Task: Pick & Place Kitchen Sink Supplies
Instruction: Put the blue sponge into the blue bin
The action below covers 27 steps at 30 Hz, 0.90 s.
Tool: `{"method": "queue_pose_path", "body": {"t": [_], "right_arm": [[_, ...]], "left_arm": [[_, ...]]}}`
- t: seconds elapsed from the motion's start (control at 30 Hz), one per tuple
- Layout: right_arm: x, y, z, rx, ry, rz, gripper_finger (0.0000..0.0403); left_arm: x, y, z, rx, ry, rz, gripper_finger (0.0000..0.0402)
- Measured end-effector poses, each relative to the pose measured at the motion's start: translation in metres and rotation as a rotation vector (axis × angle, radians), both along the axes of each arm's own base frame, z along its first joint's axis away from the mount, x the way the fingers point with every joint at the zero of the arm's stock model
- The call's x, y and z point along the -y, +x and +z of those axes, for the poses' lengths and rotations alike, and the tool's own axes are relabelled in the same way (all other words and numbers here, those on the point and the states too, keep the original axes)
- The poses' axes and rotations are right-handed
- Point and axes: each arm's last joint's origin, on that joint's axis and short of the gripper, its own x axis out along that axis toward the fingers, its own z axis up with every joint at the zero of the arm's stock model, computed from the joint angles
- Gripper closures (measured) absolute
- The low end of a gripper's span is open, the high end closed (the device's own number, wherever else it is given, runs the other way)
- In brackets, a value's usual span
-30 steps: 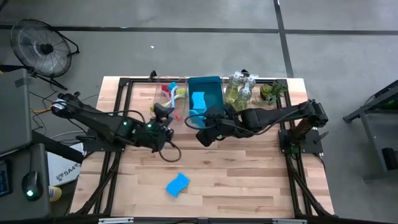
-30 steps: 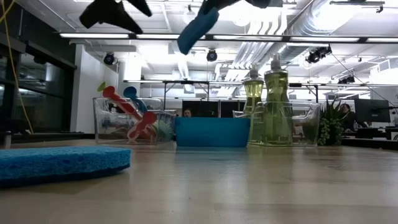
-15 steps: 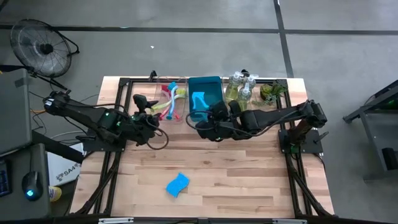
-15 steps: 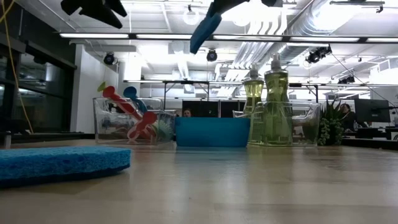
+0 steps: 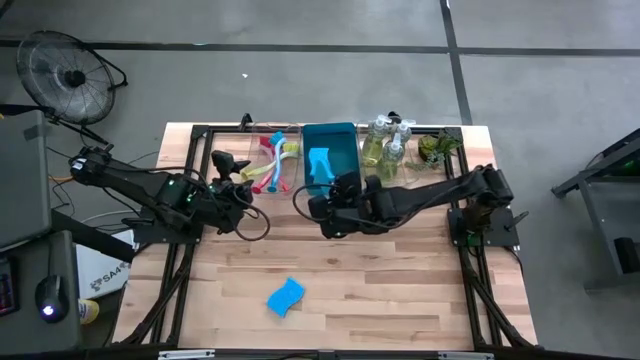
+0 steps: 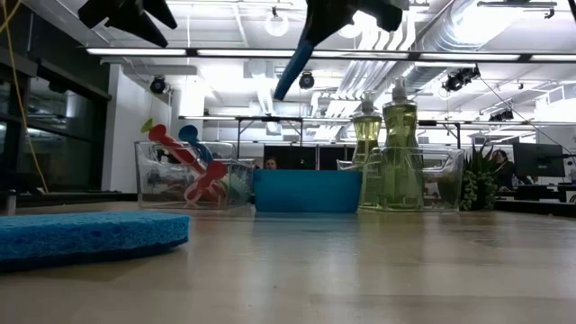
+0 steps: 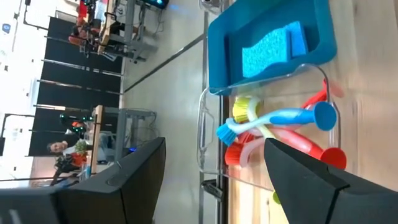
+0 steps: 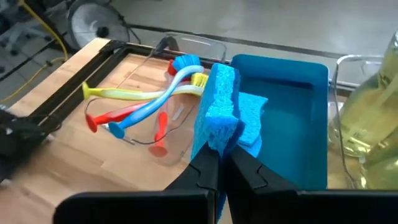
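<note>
Right gripper (image 8: 222, 163) pinching blue sponge (image 8: 216, 112), lower end hidden behind fingers; left gripper (image 7: 211, 180) spread wide, empty, tips in view.

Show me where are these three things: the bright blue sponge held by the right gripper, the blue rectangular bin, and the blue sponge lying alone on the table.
Bright blue sponge in the right gripper (image 8: 214, 115): right wrist view, its wavy edge.
Blue rectangular bin (image 8: 298, 65): right wrist view, far rim.
Blue sponge lying alone on the table (image 5: 286, 296): high view, its top face.
</note>
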Motion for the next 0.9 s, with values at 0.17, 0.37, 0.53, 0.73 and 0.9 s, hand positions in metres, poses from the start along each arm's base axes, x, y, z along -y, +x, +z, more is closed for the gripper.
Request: {"method": "queue_pose_path", "body": {"t": [0.17, 0.37, 0.53, 0.73, 0.9], "right_arm": [[-0.001, 0.006, -0.01, 0.031, 0.015, -0.045, 0.04], [0.0, 0.013, -0.022, 0.07, 0.037, -0.096, 0.04], [0.0, 0.021, -0.034, 0.092, 0.061, -0.128, 0.04], [0.004, 0.028, -0.041, 0.129, 0.091, -0.152, 0.04], [0.014, 0.034, -0.049, 0.202, 0.105, -0.179, 0.0401]], "left_arm": [[-0.001, -0.003, -0.002, -0.039, 0.014, 0.0, 0.0136], [-0.004, -0.011, -0.001, -0.052, 0.012, 0.011, 0.0136], [-0.009, -0.024, 0.005, -0.021, -0.002, 0.016, 0.0136], [-0.014, -0.04, 0.013, 0.034, -0.064, 0.002, 0.0136], [-0.018, -0.051, 0.016, 0.042, -0.103, -0.017, 0.0136]]}}
